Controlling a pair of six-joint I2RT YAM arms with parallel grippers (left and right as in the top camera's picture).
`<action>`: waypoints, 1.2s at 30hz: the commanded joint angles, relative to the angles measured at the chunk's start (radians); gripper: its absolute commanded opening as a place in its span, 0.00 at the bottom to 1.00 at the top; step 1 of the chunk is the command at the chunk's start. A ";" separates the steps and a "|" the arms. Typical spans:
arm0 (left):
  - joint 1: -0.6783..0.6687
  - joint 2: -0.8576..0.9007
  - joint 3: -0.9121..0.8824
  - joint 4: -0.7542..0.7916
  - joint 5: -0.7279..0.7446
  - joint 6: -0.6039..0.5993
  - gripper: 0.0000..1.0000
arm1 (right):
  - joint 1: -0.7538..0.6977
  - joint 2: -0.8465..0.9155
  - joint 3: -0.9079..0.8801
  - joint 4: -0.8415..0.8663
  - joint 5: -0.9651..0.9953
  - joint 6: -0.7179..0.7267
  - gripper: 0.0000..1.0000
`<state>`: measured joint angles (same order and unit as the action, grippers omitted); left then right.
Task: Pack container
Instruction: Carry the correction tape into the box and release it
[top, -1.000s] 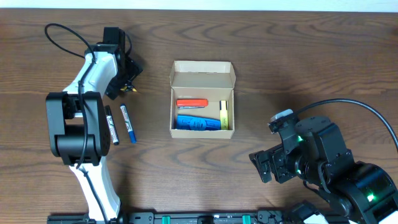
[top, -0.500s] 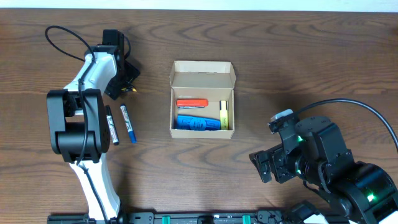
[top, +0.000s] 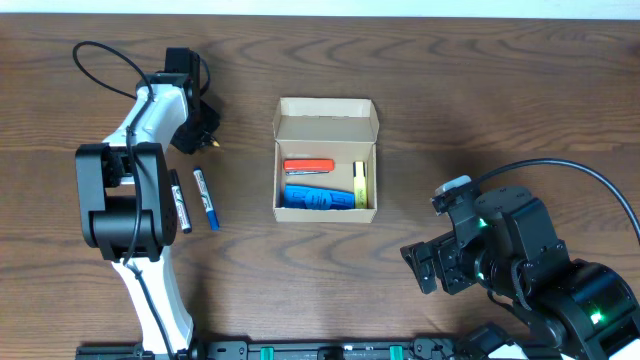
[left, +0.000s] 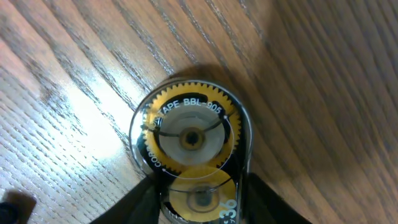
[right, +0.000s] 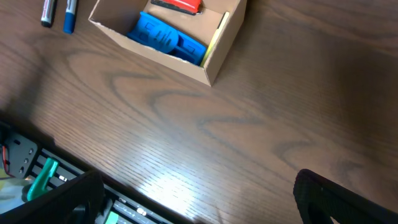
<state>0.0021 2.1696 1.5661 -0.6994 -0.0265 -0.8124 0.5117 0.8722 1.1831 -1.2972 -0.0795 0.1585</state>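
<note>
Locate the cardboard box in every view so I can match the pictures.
Overhead: the cardboard box sits open at the centre of the picture.
Right wrist: it is at the top edge, left of centre, partly cut off.
Left wrist: not in it; only a yellow tape roller on the wood.
Shared landmark, overhead and right wrist: the blue item lying in the box.

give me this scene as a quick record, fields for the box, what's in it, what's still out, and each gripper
container: cardboard box, flap open, mid-table
inside: red item, blue item, yellow item
still out: black marker, blue marker, correction tape
left gripper: fingers either side of the correction tape, grip unclear
right gripper: open, empty, away from the box
</note>
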 joint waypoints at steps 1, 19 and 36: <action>0.005 0.018 0.006 -0.005 -0.007 0.005 0.34 | -0.007 -0.002 -0.001 -0.001 -0.007 -0.010 0.99; -0.064 -0.321 0.008 -0.068 0.034 0.516 0.06 | -0.007 -0.002 -0.001 -0.001 -0.007 -0.010 0.99; -0.523 -0.427 0.007 -0.350 0.263 1.854 0.05 | -0.007 -0.002 -0.001 -0.001 -0.007 -0.010 0.99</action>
<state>-0.4927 1.7332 1.5677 -1.0359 0.2176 0.7670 0.5114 0.8722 1.1831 -1.2976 -0.0799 0.1581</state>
